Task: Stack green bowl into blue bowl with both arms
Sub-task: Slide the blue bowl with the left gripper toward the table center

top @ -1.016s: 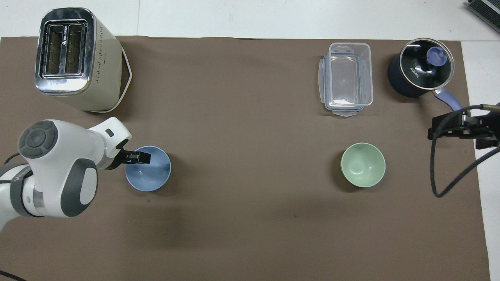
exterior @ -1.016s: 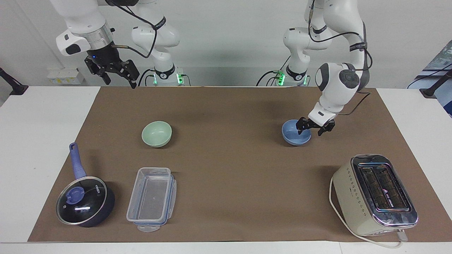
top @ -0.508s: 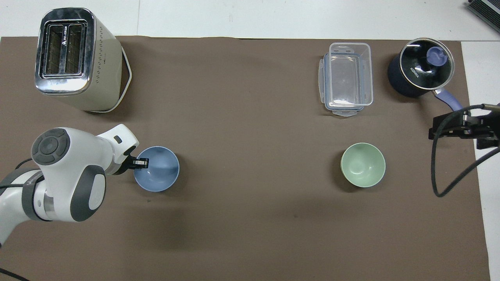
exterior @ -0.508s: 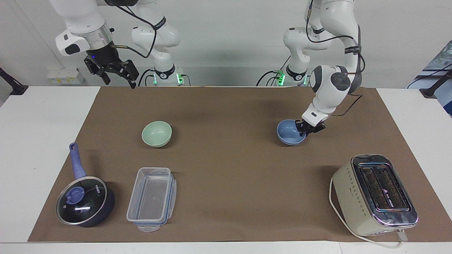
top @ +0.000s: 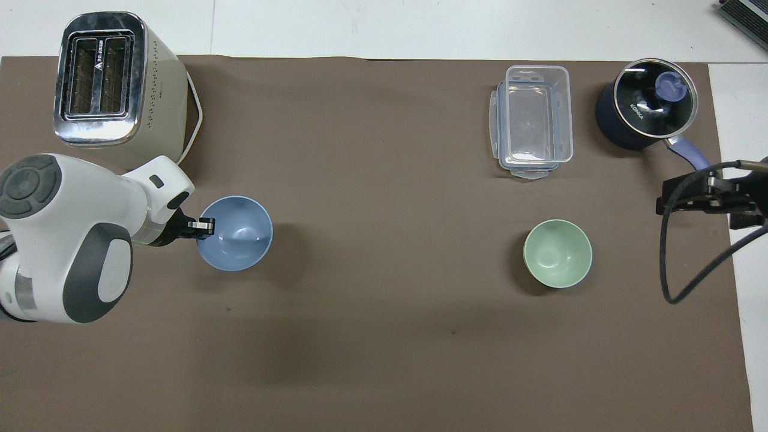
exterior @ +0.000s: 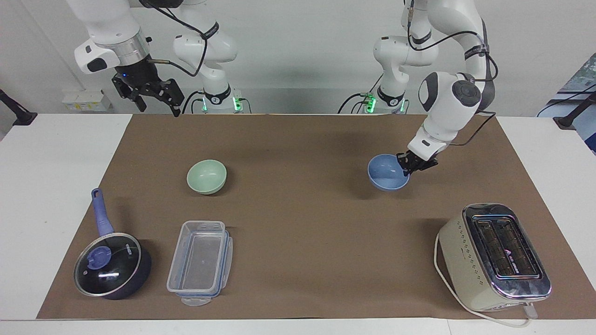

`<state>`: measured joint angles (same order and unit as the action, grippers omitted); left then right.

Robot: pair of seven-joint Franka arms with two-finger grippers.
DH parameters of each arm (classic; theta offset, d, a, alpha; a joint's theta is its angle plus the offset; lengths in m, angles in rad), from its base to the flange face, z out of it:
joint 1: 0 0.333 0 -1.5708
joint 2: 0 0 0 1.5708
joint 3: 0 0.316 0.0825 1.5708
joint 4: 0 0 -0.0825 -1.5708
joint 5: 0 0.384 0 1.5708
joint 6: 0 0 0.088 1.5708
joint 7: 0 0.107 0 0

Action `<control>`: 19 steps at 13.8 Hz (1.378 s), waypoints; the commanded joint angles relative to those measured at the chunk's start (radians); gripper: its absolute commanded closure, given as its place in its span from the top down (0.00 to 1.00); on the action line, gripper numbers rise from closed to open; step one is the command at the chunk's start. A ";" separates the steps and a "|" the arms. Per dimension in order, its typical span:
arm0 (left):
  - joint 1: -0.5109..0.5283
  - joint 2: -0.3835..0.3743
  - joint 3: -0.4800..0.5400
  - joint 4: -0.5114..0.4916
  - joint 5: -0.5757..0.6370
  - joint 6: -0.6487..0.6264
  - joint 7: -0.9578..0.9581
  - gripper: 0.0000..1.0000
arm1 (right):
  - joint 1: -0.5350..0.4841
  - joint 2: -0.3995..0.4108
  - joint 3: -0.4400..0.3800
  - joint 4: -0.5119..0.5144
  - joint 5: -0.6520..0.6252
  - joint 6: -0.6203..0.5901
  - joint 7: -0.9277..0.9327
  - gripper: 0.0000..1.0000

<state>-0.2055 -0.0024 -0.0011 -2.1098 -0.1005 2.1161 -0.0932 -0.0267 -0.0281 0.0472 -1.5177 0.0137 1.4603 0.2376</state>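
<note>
The blue bowl [exterior: 387,174] [top: 237,235] hangs upright a little above the brown mat, toward the left arm's end of the table. My left gripper [exterior: 410,164] [top: 204,226] is shut on its rim, on the side toward the left arm's end. The green bowl [exterior: 206,176] [top: 557,253] sits upright and empty on the mat toward the right arm's end. My right gripper [exterior: 151,97] [top: 708,199] is open and empty. It waits high over the mat's edge at the right arm's end, well apart from the green bowl.
A cream toaster [exterior: 496,256] [top: 114,84] stands farther from the robots than the blue bowl. A clear plastic container [exterior: 200,262] [top: 533,120] and a dark lidded pot with a blue handle [exterior: 111,265] [top: 645,111] stand farther from the robots than the green bowl.
My left gripper closed on the blue bowl's rim and raised it slightly off the mat. The right arm and the green bowl have not moved.
</note>
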 commanded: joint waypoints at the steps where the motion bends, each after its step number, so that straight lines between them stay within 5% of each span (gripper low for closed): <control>1: -0.061 -0.011 -0.020 0.005 -0.021 -0.018 -0.114 0.00 | -0.009 -0.010 -0.006 -0.003 0.015 -0.009 -0.007 1.00; 13: -0.483 0.076 -0.022 -0.171 -0.051 0.339 -0.467 0.00 | -0.009 -0.010 -0.006 -0.003 0.015 -0.012 -0.006 1.00; 14: -0.476 0.081 -0.022 -0.159 -0.050 0.329 -0.445 0.74 | -0.009 -0.012 -0.006 -0.003 0.015 -0.024 -0.006 1.00; 15: -0.473 0.076 -0.020 -0.153 -0.050 0.324 -0.462 1.00 | -0.009 -0.010 -0.007 -0.003 0.015 -0.034 -0.007 1.00; 19: -0.346 0.078 -0.011 0.029 -0.038 0.075 -0.439 1.00 | -0.009 -0.010 -0.007 -0.004 0.015 -0.018 -0.010 1.00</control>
<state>-0.6267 0.0793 -0.0124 -2.1778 -0.1374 2.3182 -0.5526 -0.0291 -0.0282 0.0420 -1.5177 0.0137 1.4452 0.2376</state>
